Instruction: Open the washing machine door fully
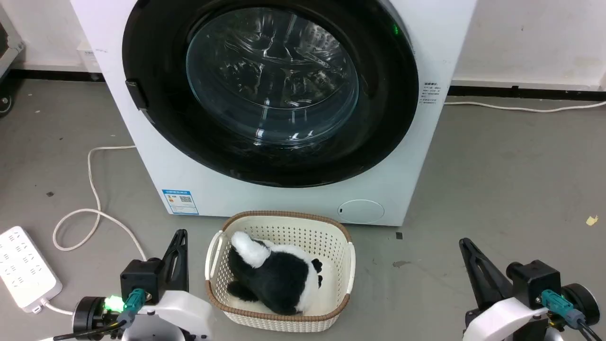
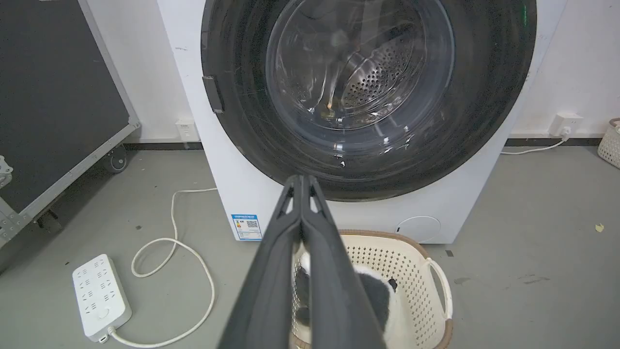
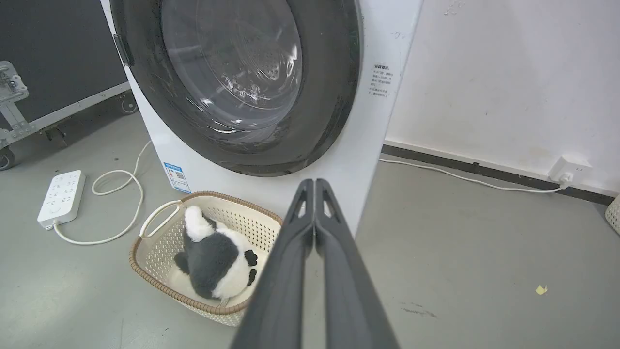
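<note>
Left to right, each thing placed against the washing machine. A white power strip and its looped cable lie on the floor off the machine's left corner. The left gripper hangs before its lower left, fingers pressed together on nothing. The washing machine door lies shut, flat on the machine's front. Being round, it has no long axis and faces straight out into the room. A small dark tab on its left rim suggests a swing toward the right. A basket holding a plush toy sits just before the machine's foot, beneath the door. The right gripper hangs off the lower right, likewise closed and empty. Risks — closed fingers may skid off the glossy rim instead of catching the tab; a low-reaching arm could knock the basket; the cable could snag a wheel
</note>
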